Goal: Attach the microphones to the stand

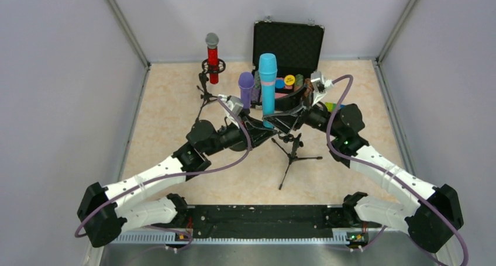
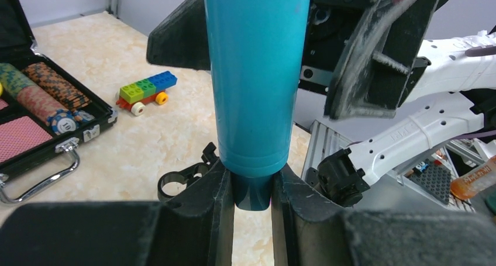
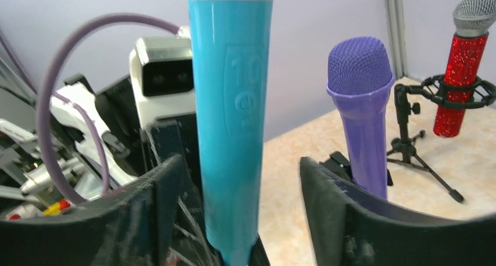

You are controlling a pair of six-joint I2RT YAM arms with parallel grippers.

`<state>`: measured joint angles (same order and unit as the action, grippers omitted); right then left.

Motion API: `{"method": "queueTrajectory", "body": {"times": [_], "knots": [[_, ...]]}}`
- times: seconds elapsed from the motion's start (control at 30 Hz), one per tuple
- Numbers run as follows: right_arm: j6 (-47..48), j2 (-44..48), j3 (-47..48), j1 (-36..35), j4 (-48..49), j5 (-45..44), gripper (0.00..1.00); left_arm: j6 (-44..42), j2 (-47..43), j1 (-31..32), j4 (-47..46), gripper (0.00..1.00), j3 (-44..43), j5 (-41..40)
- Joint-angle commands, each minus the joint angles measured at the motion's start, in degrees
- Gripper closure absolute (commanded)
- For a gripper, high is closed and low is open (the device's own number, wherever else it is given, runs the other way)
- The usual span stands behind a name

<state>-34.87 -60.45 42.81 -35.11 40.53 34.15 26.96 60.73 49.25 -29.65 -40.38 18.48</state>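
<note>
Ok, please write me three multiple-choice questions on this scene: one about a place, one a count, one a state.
1. Where is the red microphone? A. in the ring mount of a stand B. inside the case C. flat on the table
2. How many microphones show? A. two B. three C. four
3. The left gripper is A. wide open B. shut on the turquoise microphone C. shut on the red microphone
1 A, the ring circles it; 2 B, red one, purple microphone, turquoise one; 3 B, its fingers pinch the base.
</note>
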Motion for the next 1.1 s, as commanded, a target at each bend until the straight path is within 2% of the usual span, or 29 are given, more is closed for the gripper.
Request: {"method": "queueTrajectory", "body": {"times": [0.0, 0.1, 0.33, 0.6, 0.67, 0.77, 0.8, 1.07], "knots": [[2.5, -1.4, 4.4, 0.0, -1.9, 3.1, 0.22, -1.6, -3.7, -0.7, 0.3, 1.00, 0.5, -0.2], [3.6, -2.3, 7.1, 0.0, -5.2, 4.8, 0.12, -1.6, -4.5, -0.7, 1.2, 1.00, 1.4, 0.7], [2.1, -5.5, 12.5, 0.0, -7.2, 10.0, 0.12, -1.6, -3.7, -0.7, 4.6, 1.00, 0.8, 7.7], [-2.0, -8.3, 15.2, 0.3, -6.8, 14.9, 0.22, -1.9, -4.7, -0.7, 6.5, 1.00, 1.3, 10.4], [-3.2, -8.4, 15.3, 0.6, -6.4, 15.8, 0.28, -2.1, -5.3, -0.6, 7.1, 1.00, 1.6, 10.2], [-5.1, -8.4, 15.3, 1.4, -5.1, 16.9, 0.44, -2.0, -6.3, -0.6, 7.5, 1.00, 2.5, 9.8], [-5.7, -8.3, 15.4, 1.6, -4.6, 17.2, 0.45, -1.9, -6.6, -0.7, 7.6, 1.00, 2.9, 9.8], [-7.6, -8.4, 15.3, 2.4, -4.0, 19.2, 0.42, -1.7, -9.5, -0.6, 8.7, 1.00, 5.0, 8.9]]}}
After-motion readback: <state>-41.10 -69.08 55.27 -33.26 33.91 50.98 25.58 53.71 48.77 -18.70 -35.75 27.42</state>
